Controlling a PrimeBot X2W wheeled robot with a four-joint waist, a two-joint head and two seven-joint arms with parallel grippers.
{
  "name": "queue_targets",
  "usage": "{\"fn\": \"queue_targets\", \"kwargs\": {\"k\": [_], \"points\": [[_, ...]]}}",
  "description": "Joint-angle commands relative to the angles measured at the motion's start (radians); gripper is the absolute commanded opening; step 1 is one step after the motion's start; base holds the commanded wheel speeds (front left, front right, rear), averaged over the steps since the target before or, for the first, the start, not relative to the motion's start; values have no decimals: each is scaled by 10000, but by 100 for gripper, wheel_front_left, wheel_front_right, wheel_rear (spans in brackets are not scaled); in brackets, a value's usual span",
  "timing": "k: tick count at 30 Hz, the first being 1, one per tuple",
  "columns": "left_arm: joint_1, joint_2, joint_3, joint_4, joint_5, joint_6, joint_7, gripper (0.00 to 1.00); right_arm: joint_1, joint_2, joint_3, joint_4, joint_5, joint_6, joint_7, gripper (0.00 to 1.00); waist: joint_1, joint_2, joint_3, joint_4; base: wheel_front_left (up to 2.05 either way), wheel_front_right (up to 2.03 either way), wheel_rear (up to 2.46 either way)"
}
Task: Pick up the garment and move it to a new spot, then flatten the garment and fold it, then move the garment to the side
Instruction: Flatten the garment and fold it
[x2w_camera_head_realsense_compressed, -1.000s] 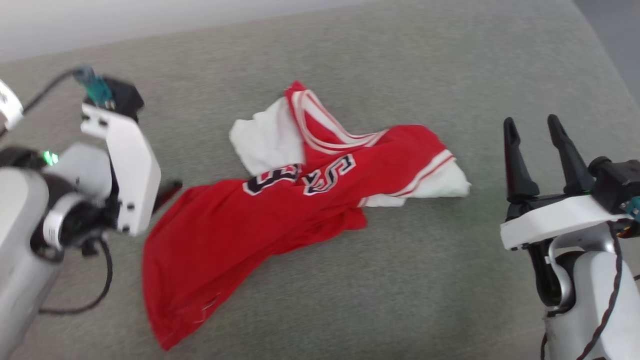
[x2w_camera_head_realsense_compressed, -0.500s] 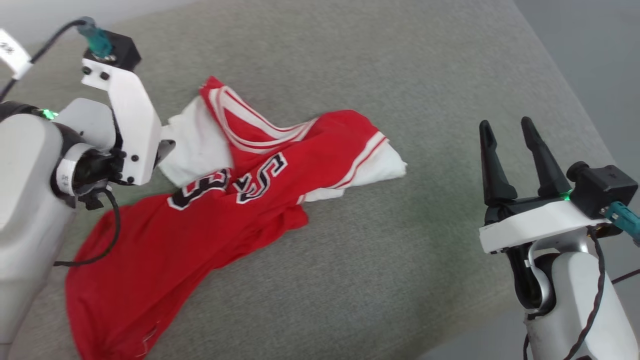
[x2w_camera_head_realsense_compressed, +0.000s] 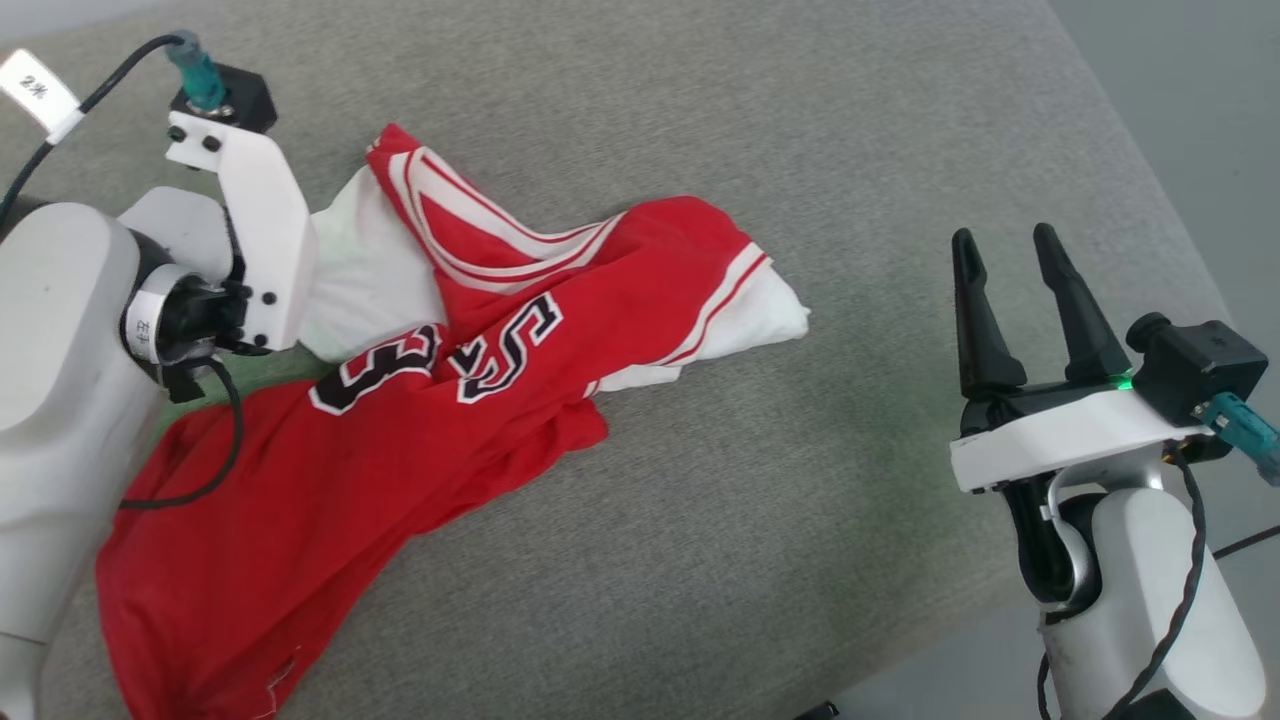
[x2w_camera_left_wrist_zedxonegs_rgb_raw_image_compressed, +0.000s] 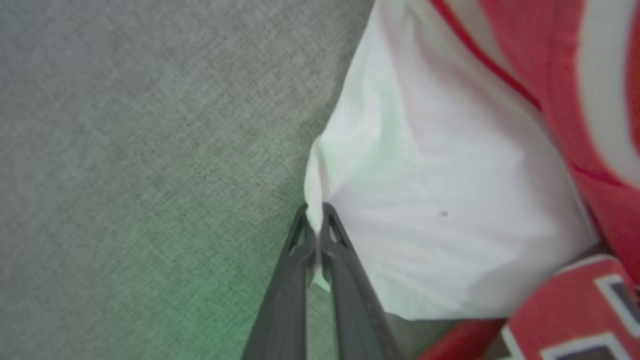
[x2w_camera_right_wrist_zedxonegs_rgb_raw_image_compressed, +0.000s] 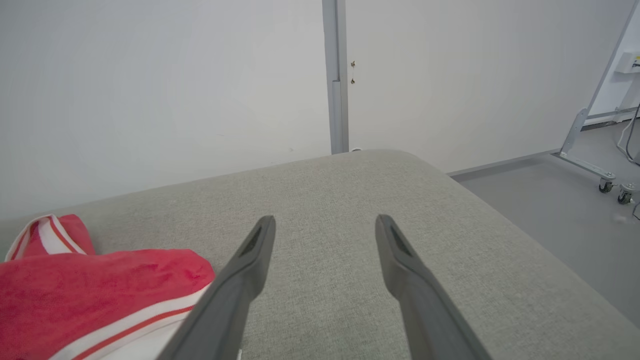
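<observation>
The garment (x2w_camera_head_realsense_compressed: 420, 420), a bright red shirt with white sleeves, striped trim and black-and-white lettering, lies crumpled across the grey cushion. In the left wrist view my left gripper (x2w_camera_left_wrist_zedxonegs_rgb_raw_image_compressed: 316, 212) is shut on the edge of its white sleeve (x2w_camera_left_wrist_zedxonegs_rgb_raw_image_compressed: 440, 200), a pinch of white cloth standing between the fingertips. In the head view that gripper's fingers are hidden behind its white mount at the sleeve (x2w_camera_head_realsense_compressed: 350, 280). My right gripper (x2w_camera_head_realsense_compressed: 1010, 245) stands open above bare cushion, well to the right of the garment (x2w_camera_right_wrist_zedxonegs_rgb_raw_image_compressed: 90, 295), nothing between its fingers (x2w_camera_right_wrist_zedxonegs_rgb_raw_image_compressed: 325, 222).
The grey fabric cushion (x2w_camera_head_realsense_compressed: 800, 500) ends at a rounded right edge with grey floor (x2w_camera_head_realsense_compressed: 1180, 120) beyond. A white wall (x2w_camera_right_wrist_zedxonegs_rgb_raw_image_compressed: 150, 75) stands behind, and a wheeled metal frame (x2w_camera_right_wrist_zedxonegs_rgb_raw_image_compressed: 595, 170) stands on the floor at far right.
The head camera has swung right, shifting the whole picture left. My left gripper has reached the white sleeve and shut on its edge. The right gripper stays open.
</observation>
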Motion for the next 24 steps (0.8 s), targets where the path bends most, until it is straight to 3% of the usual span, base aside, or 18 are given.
{"fn": "queue_targets", "kwargs": {"k": [1, 11, 21, 24], "points": [[330, -31, -176, 315, 16, -27, 24, 0, -171, 16, -78, 0, -115, 2, -66, 100, 0, -1, 4, 212, 0, 0, 0], [-29, 541, 370, -374, 13, 228, -624, 0, -105, 9, -722, -169, -621, 2, 201, 100, 0, -1, -369, 1334, 0, 0, 0], [1740, 2261, 1182, -1498, -334, 1567, -630, 0, 64, 8, -1069, -646, -990, 2, 766, 100, 0, -1, -794, 2482, 0, 0, 0], [2443, 2498, 1400, -1732, -547, 1872, -840, 0, 100, 9, -1095, -792, -1084, 2, 919, 100, 0, -1, -838, 2698, 0, 0, 0]]}}
